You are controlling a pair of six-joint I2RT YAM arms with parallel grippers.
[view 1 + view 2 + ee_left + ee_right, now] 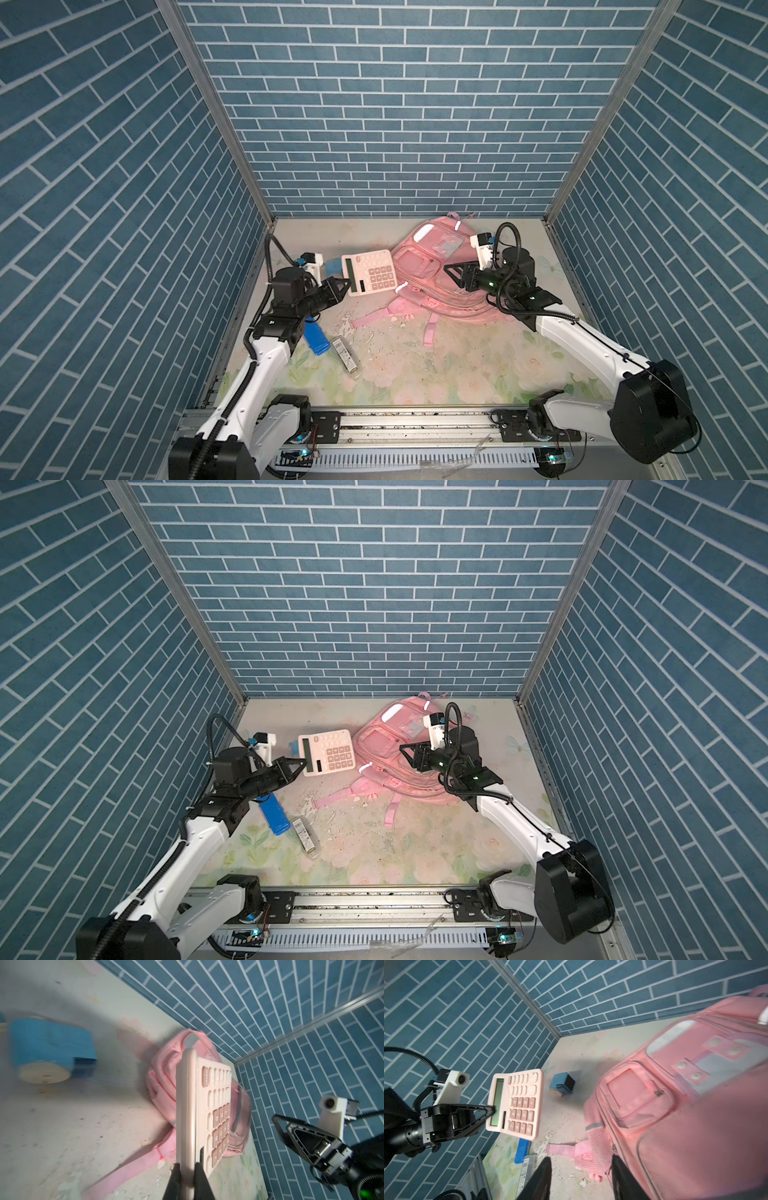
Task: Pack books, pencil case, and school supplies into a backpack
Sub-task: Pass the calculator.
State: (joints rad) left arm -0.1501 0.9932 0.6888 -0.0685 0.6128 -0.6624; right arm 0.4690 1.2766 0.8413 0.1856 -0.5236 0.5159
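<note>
Left wrist view: left claw (187, 1169) pinching calculator (216, 1105) edge. Right wrist view: right claw (581, 1160) spread over backpack (685, 1115).

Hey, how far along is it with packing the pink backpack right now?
Looks early. Done: nothing visibly packed; the inside of the backpack is not visible. In hand: the left gripper is shut on the calculator, lifted off the table, while the right gripper hangs open by the backpack. Left: the blue sharpener, the blue case and the clear box lie on the table. No book shows.
</note>
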